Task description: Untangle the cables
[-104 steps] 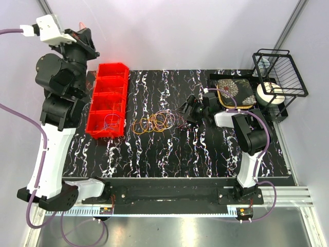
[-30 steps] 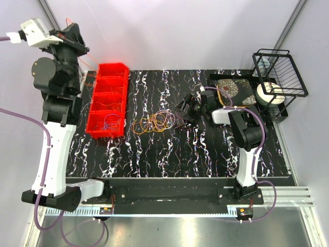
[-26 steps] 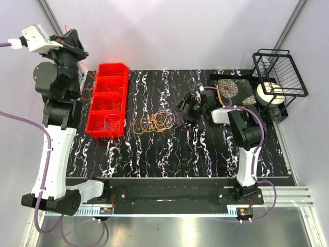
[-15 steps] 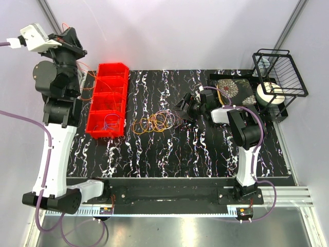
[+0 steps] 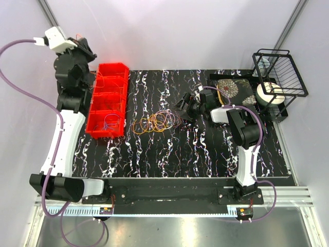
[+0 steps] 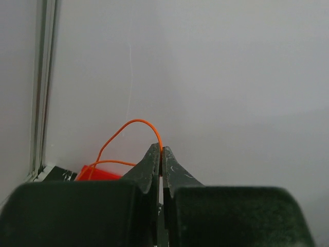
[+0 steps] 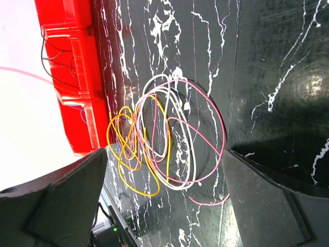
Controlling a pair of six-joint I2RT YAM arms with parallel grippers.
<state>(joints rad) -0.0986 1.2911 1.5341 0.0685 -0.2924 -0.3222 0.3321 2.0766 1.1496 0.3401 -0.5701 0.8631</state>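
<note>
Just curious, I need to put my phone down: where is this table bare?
Bare: the table's near half, between the wire tangle and the near edge; also the far strip between red bin and flowered tray. Crowded: around the tangle, where the right gripper hovers.

No text, label, brand or number is legible in any view. The pale strip (image 5: 169,211) at 6 o'clock bears marks too small to read.

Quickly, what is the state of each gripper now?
Left gripper: closed on an orange cable.
Right gripper: open, holding nothing.
</note>
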